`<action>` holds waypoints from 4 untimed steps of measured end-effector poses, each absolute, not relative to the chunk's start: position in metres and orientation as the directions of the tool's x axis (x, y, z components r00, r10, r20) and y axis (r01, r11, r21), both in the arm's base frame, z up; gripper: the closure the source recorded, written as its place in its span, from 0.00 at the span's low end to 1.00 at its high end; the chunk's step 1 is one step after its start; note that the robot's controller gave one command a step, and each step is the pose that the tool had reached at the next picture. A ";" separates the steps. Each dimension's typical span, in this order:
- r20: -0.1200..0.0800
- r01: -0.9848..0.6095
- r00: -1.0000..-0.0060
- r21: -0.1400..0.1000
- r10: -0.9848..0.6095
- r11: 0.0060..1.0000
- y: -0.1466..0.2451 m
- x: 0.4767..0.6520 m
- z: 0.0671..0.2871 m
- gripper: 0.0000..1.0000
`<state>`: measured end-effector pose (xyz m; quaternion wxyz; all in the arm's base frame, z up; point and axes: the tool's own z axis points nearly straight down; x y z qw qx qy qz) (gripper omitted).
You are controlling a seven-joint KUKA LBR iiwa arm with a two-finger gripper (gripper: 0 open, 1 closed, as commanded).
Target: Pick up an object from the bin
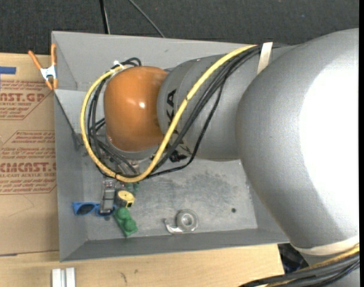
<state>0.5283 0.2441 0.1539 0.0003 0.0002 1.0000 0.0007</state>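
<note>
My gripper (pixel 109 190) reaches down from under the arm's orange dome into the bin's front left part. Its lower end stands among a small cluster of loose things. A blue plastic piece (pixel 83 208) lies just to its left on the bin floor. A small yellow round piece (pixel 127 198) is right beside it on the right. A green knobbly plastic piece (pixel 126 223) lies just in front of it, near the front wall. A small dark piece (pixel 106 209) sits directly under the gripper's end; whether it is gripped cannot be told.
A silvery round metal piece (pixel 184 220) lies further right along the front wall. The big grey arm covers the bin's right and back parts. The bin's sloping left and front walls are close to the gripper.
</note>
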 end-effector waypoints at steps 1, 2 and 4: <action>-0.007 -0.298 -0.955 -0.002 -0.298 0.955 0.186 0.554 0.223 0.00; 0.007 -0.327 -0.945 0.003 -0.327 0.945 0.231 0.530 0.073 0.00; -0.011 -0.278 -0.960 0.003 -0.278 0.960 0.244 0.512 0.243 1.00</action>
